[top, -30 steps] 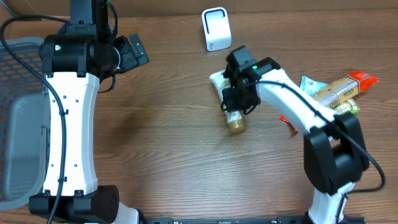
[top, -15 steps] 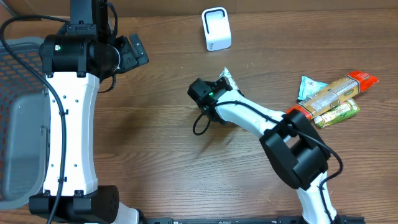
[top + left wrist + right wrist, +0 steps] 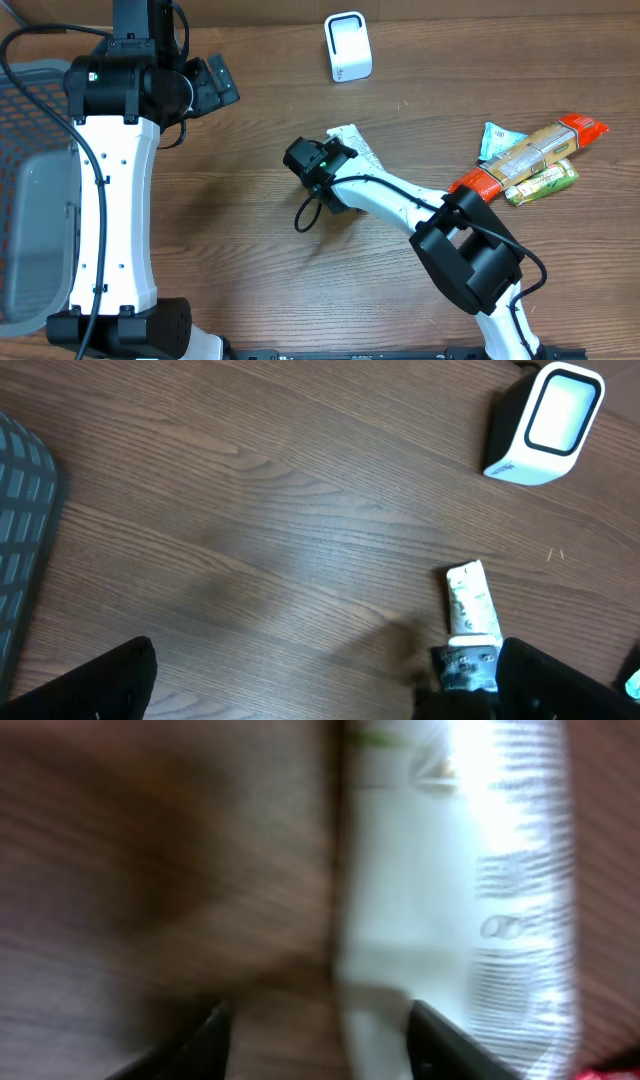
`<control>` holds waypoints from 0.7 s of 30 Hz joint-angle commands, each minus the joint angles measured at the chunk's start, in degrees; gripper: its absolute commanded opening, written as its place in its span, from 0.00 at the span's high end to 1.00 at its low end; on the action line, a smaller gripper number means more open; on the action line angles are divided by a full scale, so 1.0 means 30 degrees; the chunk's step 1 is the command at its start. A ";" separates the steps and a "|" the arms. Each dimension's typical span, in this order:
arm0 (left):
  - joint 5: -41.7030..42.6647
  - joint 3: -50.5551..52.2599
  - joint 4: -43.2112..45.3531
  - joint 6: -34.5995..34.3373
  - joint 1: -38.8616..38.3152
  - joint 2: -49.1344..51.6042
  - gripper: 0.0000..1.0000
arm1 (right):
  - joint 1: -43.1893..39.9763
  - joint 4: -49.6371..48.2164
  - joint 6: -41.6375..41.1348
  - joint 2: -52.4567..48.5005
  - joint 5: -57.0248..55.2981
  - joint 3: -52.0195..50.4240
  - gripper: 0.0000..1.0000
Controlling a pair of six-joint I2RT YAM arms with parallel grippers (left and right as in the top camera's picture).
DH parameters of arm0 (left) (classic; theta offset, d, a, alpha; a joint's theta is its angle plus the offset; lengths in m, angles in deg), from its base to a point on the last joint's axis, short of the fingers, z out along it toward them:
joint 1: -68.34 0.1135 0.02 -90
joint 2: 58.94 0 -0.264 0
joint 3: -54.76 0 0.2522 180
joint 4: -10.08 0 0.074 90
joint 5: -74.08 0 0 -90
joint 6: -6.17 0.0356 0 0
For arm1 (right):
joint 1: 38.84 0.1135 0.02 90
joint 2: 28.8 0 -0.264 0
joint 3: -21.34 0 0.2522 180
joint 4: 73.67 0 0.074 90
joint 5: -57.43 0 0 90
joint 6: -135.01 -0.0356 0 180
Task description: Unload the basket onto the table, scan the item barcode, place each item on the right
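Observation:
The item, a white printed tube-like pack (image 3: 353,143), lies flat on the wooden table below the white barcode scanner (image 3: 348,47). My right gripper (image 3: 330,160) sits over its lower part. The right wrist view is blurred. There the pack (image 3: 460,890) lies on the wood with one end reaching between the spread fingertips (image 3: 428,1025), and the jaws stand open. My left gripper (image 3: 212,84) hangs open at the upper left, holding nothing. The left wrist view shows the pack (image 3: 470,600) and the scanner (image 3: 548,420) ahead of its wide-apart fingers (image 3: 90,680).
Several snack packs (image 3: 530,155) lie in a pile at the right edge, beside a teal packet (image 3: 497,137). A grey mesh basket (image 3: 25,200) stands at the far left. A black cable loop (image 3: 305,215) hangs below the right wrist.
The right arm swung left and down from beside the scanner, carrying the pack. Its jaws, shut before, now stand apart, and the pack lies flat on the table.

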 commanded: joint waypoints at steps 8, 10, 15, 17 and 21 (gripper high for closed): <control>-0.0117 -0.0146 0.0022 0.0291 -0.0007 0.0146 0.00 | -0.1202 0.3002 -0.1158 0.1705 0.2047 0.4204 0.30; -0.0117 -0.0146 0.0022 0.0291 -0.0007 0.0146 0.01 | -0.2084 0.3767 -0.1013 0.2397 0.2353 0.5654 0.25; -0.0109 -0.0146 0.0022 0.0291 -0.0007 0.0146 0.01 | -0.4306 0.4007 0.1413 0.3322 0.4991 0.6674 0.16; -0.0117 -0.0146 0.0022 0.0291 -0.0007 0.0146 0.00 | -0.5406 0.4182 0.2834 0.3286 0.7031 0.6615 0.16; -0.0109 -0.0146 0.0022 0.0284 -0.0007 0.0146 0.00 | -0.7512 0.4109 0.5362 0.2958 1.1533 0.5355 0.21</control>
